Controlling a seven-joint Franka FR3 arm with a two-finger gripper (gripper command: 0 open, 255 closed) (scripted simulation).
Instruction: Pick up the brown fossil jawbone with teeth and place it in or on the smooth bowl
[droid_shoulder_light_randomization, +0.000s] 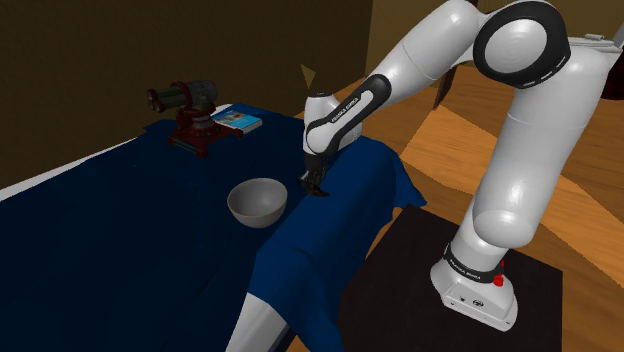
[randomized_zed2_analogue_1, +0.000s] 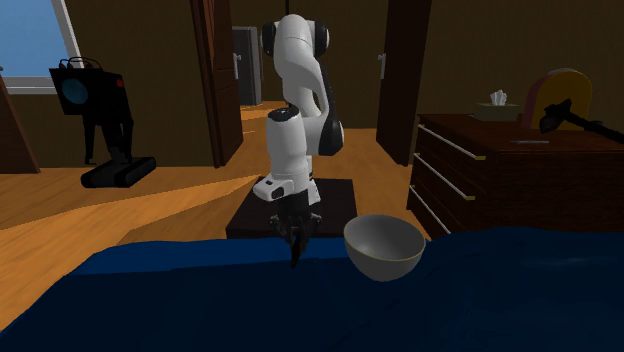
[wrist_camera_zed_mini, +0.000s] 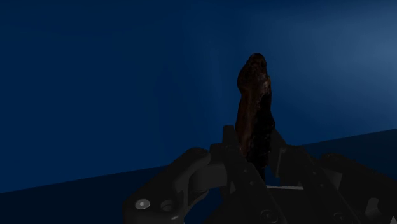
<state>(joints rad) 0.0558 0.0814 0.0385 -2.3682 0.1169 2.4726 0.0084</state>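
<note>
A dark brown jawbone (wrist_camera_zed_mini: 254, 95) stands up between my black fingers, which clasp its lower end. My gripper (wrist_camera_zed_mini: 254, 143) is shut on it. In the shoulder view the gripper (droid_shoulder_light_randomization: 316, 188) hangs down to the blue cloth (droid_shoulder_light_randomization: 120, 240), just right of the smooth grey bowl (droid_shoulder_light_randomization: 258, 201). In the second exterior view the gripper (randomized_zed2_analogue_1: 296, 243) holds the jawbone (randomized_zed2_analogue_1: 296, 256) at the cloth's far edge. There the bowl (randomized_zed2_analogue_1: 383, 246) sits a short way to the right of it, upright and empty.
A red device with a dark cylinder (droid_shoulder_light_randomization: 193, 115) and a blue book (droid_shoulder_light_randomization: 238, 120) lie at the far end of the cloth. The cloth's edge drops off close beside the gripper toward my dark stand (droid_shoulder_light_randomization: 455, 290). A wooden dresser (randomized_zed2_analogue_1: 510, 170) stands beyond the bed.
</note>
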